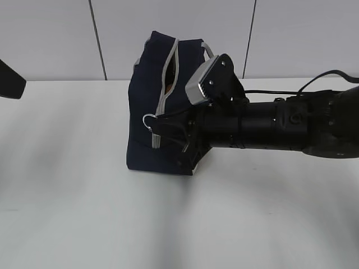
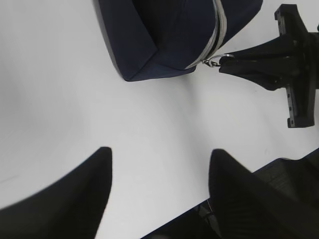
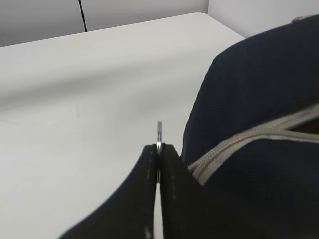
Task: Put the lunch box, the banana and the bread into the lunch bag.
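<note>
The white tabletop (image 1: 67,185) held the boxy navy-blue fabric lunch bag (image 1: 151,101) with its grey zipper (image 1: 166,84) and grey strap handles, standing upright near the middle. The zipper was parted along the upper stretch, and a sliver of something brownish showed in the gap, too small to name. No lunch box, banana or bread lay on the visible tabletop, so they were probably inside already, though the pictures could not confirm it.

The black right arm (image 1: 280,126) reached in from the right. Its right gripper (image 3: 158,154) was pinched fully closed on the small metal ring pull (image 3: 159,130) at the low end of the zipper. The left gripper (image 2: 159,174) hung high over bare table, well away from the bag, its dark fingers spread apart and holding nothing, touching nothing.

The main risk, as I judged it, was that the light bag would drag or tip with any pull on the ring, since nothing braced it. The thin ring could also slip from the narrow fingertips, being held only by its edge. A pull off the line of the zipper could snag the slider on the fabric.

Nothing else stood on the table. The right arm itself hid much of the bag's near side.
</note>
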Tool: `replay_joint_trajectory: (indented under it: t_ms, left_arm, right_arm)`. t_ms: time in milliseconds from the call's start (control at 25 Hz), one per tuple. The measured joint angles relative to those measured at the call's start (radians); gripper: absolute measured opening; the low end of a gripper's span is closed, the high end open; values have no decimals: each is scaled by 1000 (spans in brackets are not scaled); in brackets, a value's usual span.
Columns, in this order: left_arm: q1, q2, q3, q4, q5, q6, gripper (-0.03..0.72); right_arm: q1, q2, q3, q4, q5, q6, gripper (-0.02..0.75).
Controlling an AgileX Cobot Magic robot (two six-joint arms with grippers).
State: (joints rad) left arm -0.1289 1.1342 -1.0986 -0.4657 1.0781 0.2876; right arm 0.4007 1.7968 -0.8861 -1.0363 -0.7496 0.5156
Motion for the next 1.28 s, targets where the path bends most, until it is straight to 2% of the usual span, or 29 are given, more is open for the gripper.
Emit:
replay_joint_trajectory:
  t_ms: [160,440,840,1080,1280]
  left_arm:
    - [0,0,0,0,0,0,431]
    - [0,0,0,0,0,0,431]
    - [0,0,0,-4,0,0,431]
    - [0,0,0,-6,4,0,431]
    - [0,0,0,-6,5,0,431]
  right_arm:
    - [-16,-11,-16,-46,-8,62,-16]
    - [-57,-13,-99,-202,-46,226,-16]
    - [-62,-42,-168,-369,-90,417,-16]
    - [-63,-68,-170,-566,-146,587,-16]
    - [-63,-81,-170,-582,-153,608,-16]
